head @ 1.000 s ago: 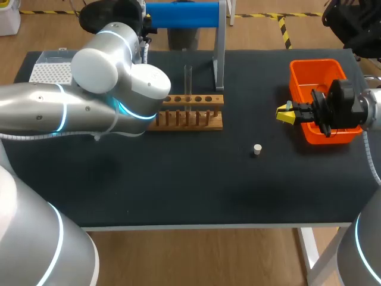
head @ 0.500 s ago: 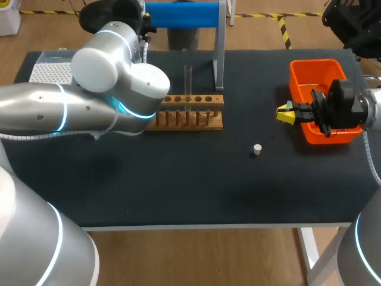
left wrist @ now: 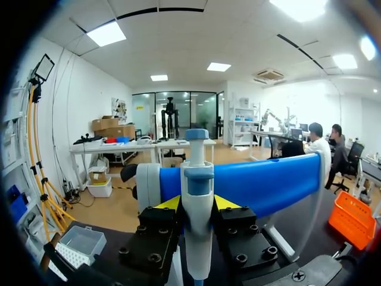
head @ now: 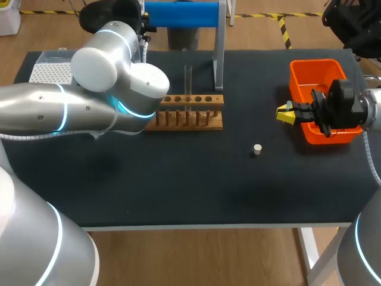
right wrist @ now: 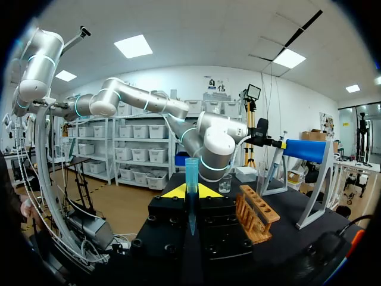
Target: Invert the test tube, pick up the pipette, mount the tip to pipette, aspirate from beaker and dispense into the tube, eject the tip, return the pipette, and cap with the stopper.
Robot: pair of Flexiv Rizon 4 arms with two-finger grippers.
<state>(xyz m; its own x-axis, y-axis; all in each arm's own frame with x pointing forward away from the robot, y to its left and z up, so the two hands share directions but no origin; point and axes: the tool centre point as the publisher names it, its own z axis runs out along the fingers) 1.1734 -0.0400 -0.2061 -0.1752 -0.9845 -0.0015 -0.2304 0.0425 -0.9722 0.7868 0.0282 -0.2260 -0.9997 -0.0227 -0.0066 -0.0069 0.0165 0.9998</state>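
In the left wrist view a white pipette [left wrist: 197,179] with a blue top hangs on the blue stand bar [left wrist: 262,185]. My left gripper [left wrist: 196,205] is shut on the pipette, with one finger against each side of its body. In the head view that gripper's fingers show past my left arm [head: 113,89], at the left end of the blue bar. My right gripper [head: 286,113] hovers beside the orange bin [head: 315,71], shut on a blue pipette tip [right wrist: 191,190] that points down. A clear test tube [head: 187,80] stands in the wooden rack [head: 190,113]. The white stopper [head: 257,149] lies on the mat. A glass beaker [right wrist: 225,183] stands beyond the rack.
A tip box [head: 50,68] sits at the table's back left corner. The stand's grey post [head: 219,53] rises just behind the rack. The dark mat [head: 196,185] stretches to the front edge.
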